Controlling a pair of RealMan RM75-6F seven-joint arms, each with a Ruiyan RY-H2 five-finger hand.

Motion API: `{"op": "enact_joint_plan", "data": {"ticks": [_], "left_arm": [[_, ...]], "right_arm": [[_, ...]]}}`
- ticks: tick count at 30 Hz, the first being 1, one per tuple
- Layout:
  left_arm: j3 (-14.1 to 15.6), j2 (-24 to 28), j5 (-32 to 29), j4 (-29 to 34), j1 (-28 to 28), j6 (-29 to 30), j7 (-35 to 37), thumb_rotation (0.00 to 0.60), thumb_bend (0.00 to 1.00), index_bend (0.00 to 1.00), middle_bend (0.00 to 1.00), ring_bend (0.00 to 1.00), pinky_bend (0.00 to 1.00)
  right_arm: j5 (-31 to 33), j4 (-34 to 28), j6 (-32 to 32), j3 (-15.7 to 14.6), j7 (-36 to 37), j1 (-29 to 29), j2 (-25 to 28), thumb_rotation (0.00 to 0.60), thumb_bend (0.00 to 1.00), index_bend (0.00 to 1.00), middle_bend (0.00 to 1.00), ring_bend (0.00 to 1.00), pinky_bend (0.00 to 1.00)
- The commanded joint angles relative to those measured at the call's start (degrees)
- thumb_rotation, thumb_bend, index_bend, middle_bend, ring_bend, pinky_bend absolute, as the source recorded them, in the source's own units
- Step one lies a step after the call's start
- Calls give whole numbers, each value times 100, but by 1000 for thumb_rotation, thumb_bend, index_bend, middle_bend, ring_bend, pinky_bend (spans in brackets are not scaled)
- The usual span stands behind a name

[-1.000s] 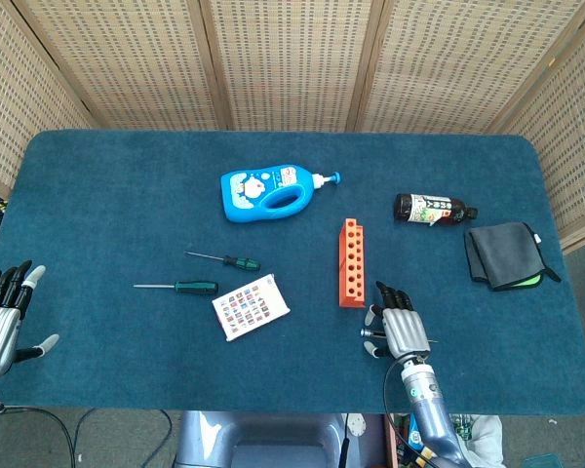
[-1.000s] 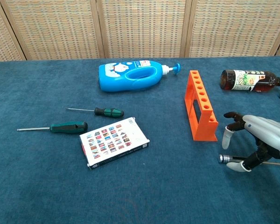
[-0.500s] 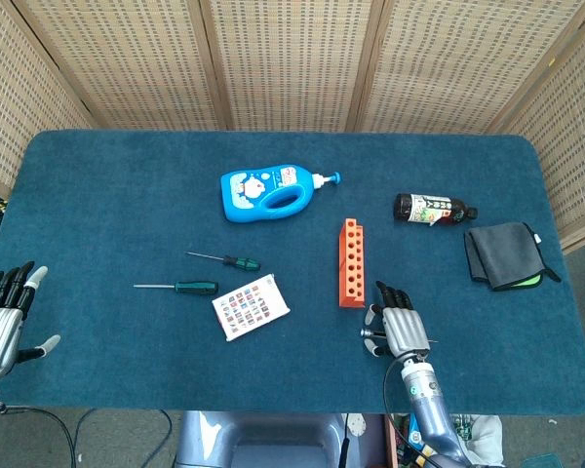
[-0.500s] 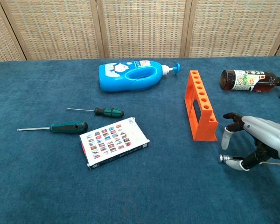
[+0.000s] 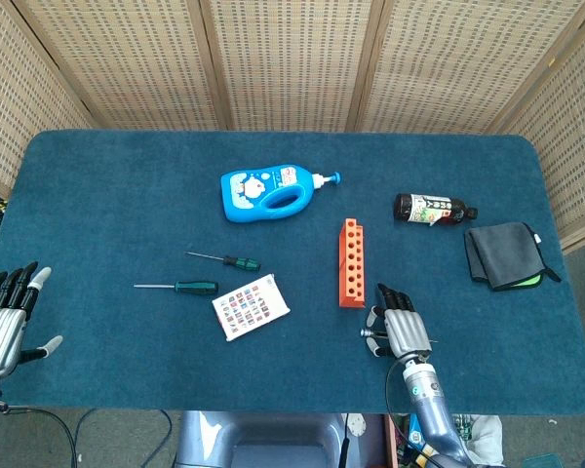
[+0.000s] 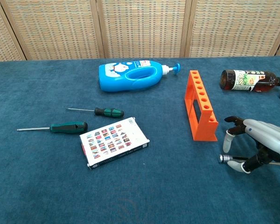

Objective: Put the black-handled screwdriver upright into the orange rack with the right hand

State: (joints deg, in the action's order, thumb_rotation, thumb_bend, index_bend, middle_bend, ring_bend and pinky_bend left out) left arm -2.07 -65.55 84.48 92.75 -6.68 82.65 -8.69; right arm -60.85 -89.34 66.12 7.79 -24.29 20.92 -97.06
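The orange rack (image 5: 351, 261) (image 6: 201, 105) lies along the table right of centre, its row of holes facing up. Just in front of its near end, my right hand (image 5: 400, 331) (image 6: 261, 142) is around the black-handled screwdriver low over the cloth. The screwdriver's silver butt end (image 6: 223, 158) shows, pointing left, and a thin shaft (image 6: 273, 164) runs out to the right. The handle is partly hidden by the fingers. The tool lies roughly level, not upright. My left hand (image 5: 5, 317) hovers at the table's left front edge, fingers spread, holding nothing.
Two green-handled screwdrivers (image 6: 67, 126) (image 6: 108, 112) lie at the left beside a printed card box (image 6: 113, 141). A blue pump bottle (image 6: 130, 76) lies behind them. A dark bottle (image 6: 247, 80) lies right of the rack, and a grey cloth (image 5: 505, 253) sits at the far right.
My right hand has shifted slightly toward the near edge while the screwdriver stayed in place. The left hand has kept its height. The table's objects have not moved.
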Motion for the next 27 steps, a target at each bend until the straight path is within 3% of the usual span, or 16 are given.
{"op": "enact_joint_plan", "data": {"ticks": [1, 13, 27], "left_arm": [[4, -2, 0, 0, -1, -4, -4, 600, 0, 0, 0, 0, 0], [18, -15, 16, -7, -13, -16, -28, 600, 0, 0, 0, 0, 0], [27, -21, 32, -1, -22, -21, -29, 600, 0, 0, 0, 0, 0]], "right_arm": [[3, 12, -1, -9, -1, 7, -3, 600, 297, 480, 0, 0, 0], [130, 195, -119, -23, 108, 42, -21, 600, 297, 481, 0, 0, 0], [29, 206, -97, -20, 236, 78, 1, 600, 317, 556, 0, 0, 0]]}}
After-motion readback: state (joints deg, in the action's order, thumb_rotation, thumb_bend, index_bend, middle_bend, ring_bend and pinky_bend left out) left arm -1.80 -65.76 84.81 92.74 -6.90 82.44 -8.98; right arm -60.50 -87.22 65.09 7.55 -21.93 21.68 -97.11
